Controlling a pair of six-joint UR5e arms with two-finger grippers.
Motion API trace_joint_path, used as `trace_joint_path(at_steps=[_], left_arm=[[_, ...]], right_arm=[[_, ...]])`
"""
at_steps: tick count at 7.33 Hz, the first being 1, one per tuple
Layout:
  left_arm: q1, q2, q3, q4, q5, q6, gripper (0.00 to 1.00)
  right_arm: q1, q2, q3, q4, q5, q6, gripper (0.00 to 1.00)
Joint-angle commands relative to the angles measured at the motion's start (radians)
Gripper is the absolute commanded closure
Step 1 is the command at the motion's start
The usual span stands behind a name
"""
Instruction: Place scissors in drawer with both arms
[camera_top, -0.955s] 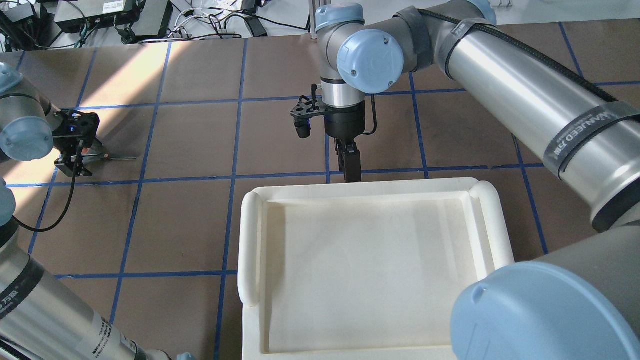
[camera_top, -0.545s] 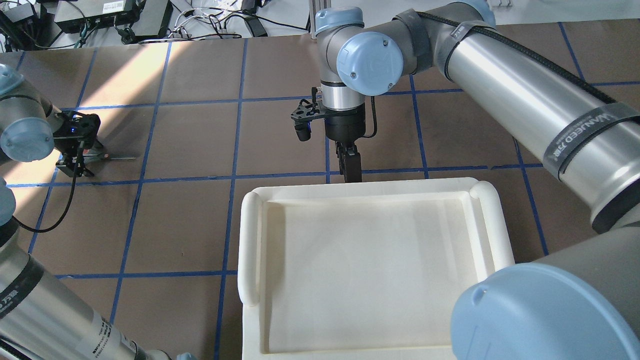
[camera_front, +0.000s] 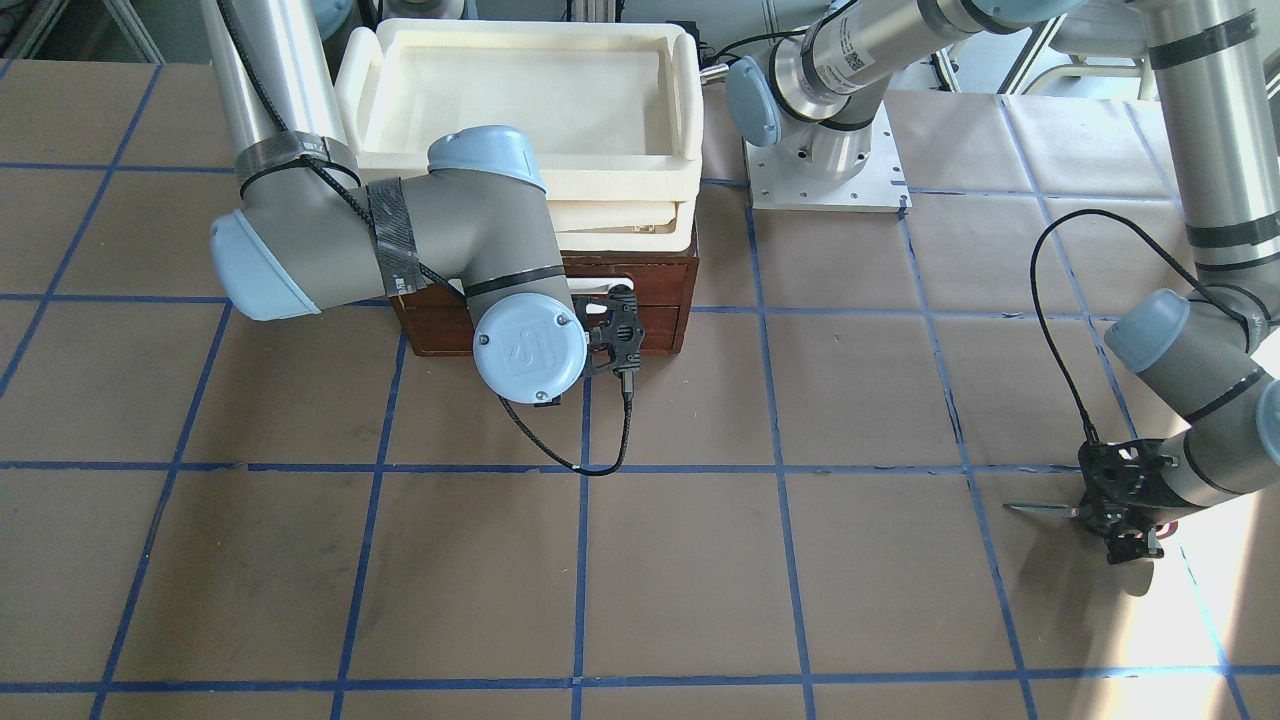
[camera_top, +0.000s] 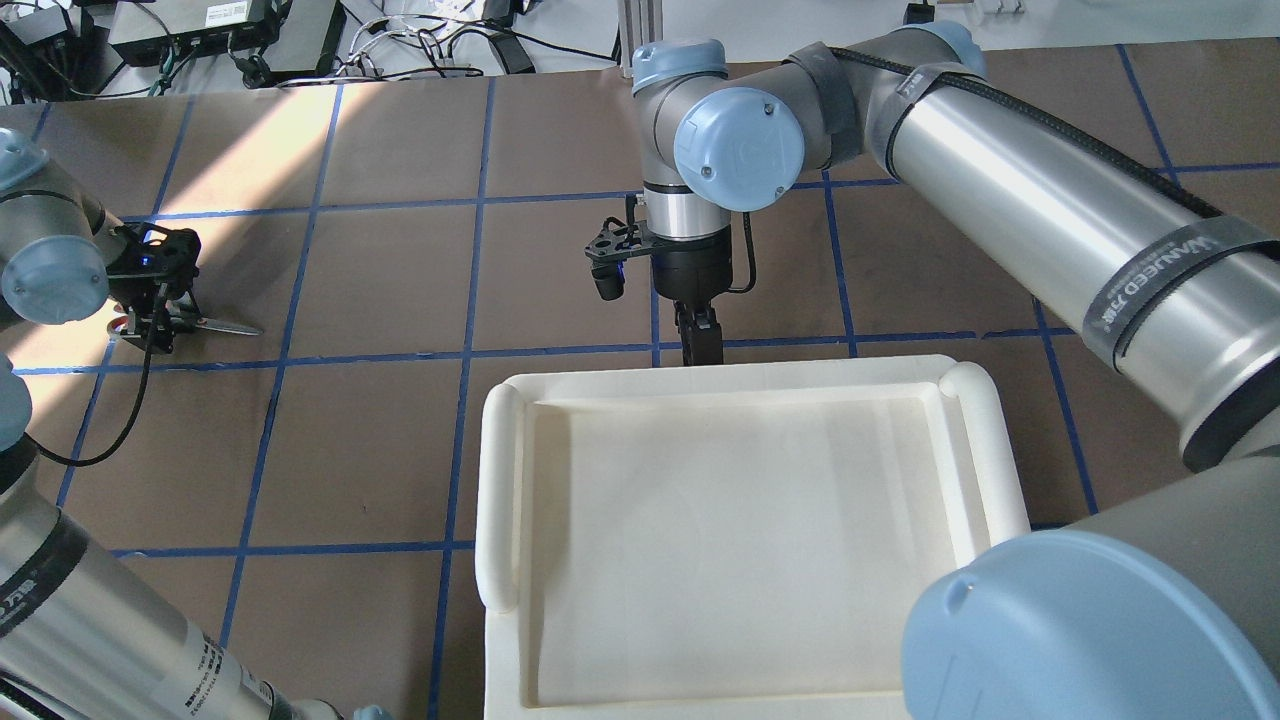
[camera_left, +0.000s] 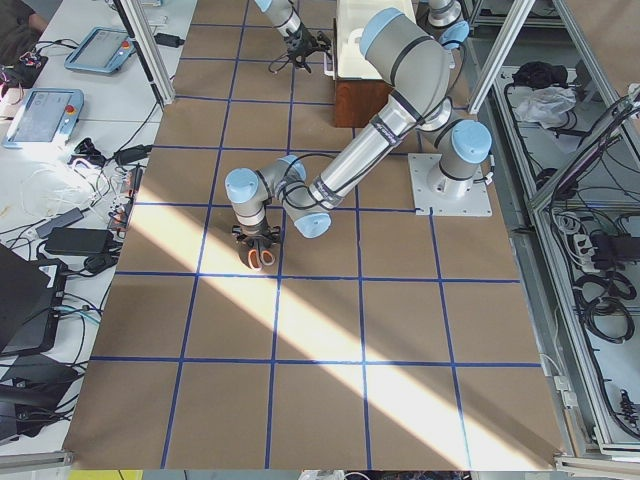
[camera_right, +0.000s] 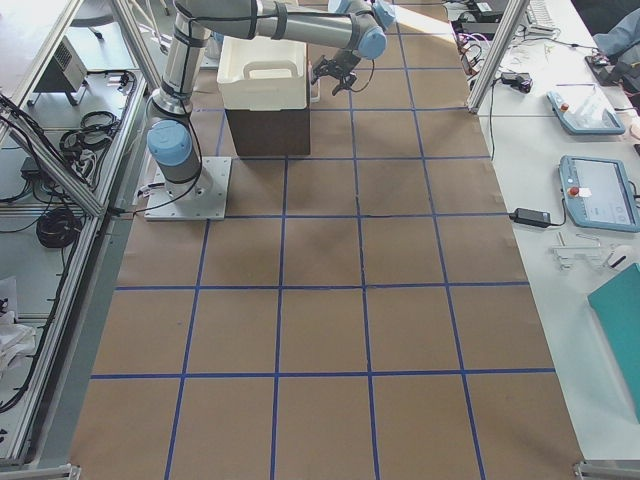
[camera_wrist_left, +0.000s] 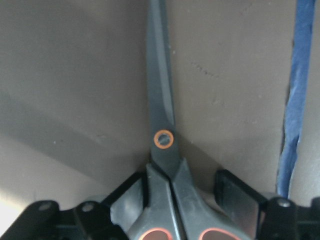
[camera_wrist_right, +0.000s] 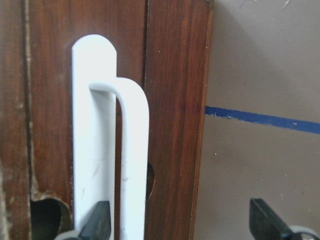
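Note:
The scissors lie on the brown table at the far left of the overhead view, slim blade pointing right, orange-lined loops under the wrist. My left gripper straddles their neck and is open. One finger touches the handle and the other finger stands a little apart. The drawer with its dark wood front is closed. My right gripper is open at its white bar handle, which lies between the fingers. In the front view the wrist hides this gripper.
A cream plastic tray sits on top of the wooden cabinet, stacked on a second tray. The left arm's base plate is bolted beside the cabinet. A black cable loops down from the left arm.
The scissors have swung slightly, the blade tip dropping toward the near side and shifting left. The right wrist has edged nearer the drawer front.

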Motion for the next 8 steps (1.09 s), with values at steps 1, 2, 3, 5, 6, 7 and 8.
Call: trace_joint_path(at_steps=[1,2,3,5,6,7,8], left_arm=[[-0.01,0.017,0.008,0.001,-0.002,0.037,1.0],[-0.023,0.037,0.009,-0.005,-0.005,0.035,1.0],[-0.027,0.061,0.009,-0.011,-0.006,0.032,1.0],[-0.069,0.104,0.009,-0.016,-0.002,0.021,1.0],[-0.101,0.135,0.011,-0.036,0.0,0.017,1.0],[-0.119,0.169,0.011,-0.078,-0.003,0.012,1.0],[-0.139,0.198,0.011,-0.105,-0.002,0.01,1.0]], right_arm=[[0.0,0.0,0.001,-0.017,-0.002,-0.001,0.45],[0.0,0.0,0.0,-0.019,-0.002,-0.002,0.57],[0.0,0.0,0.0,-0.019,-0.02,-0.002,0.59],[-0.003,0.002,-0.02,-0.034,-0.031,-0.014,0.6],[-0.004,0.008,-0.045,-0.034,-0.031,-0.017,0.61],[-0.012,0.015,-0.069,-0.037,-0.031,-0.022,0.61],[-0.015,0.031,-0.092,-0.04,-0.031,-0.024,0.61]])
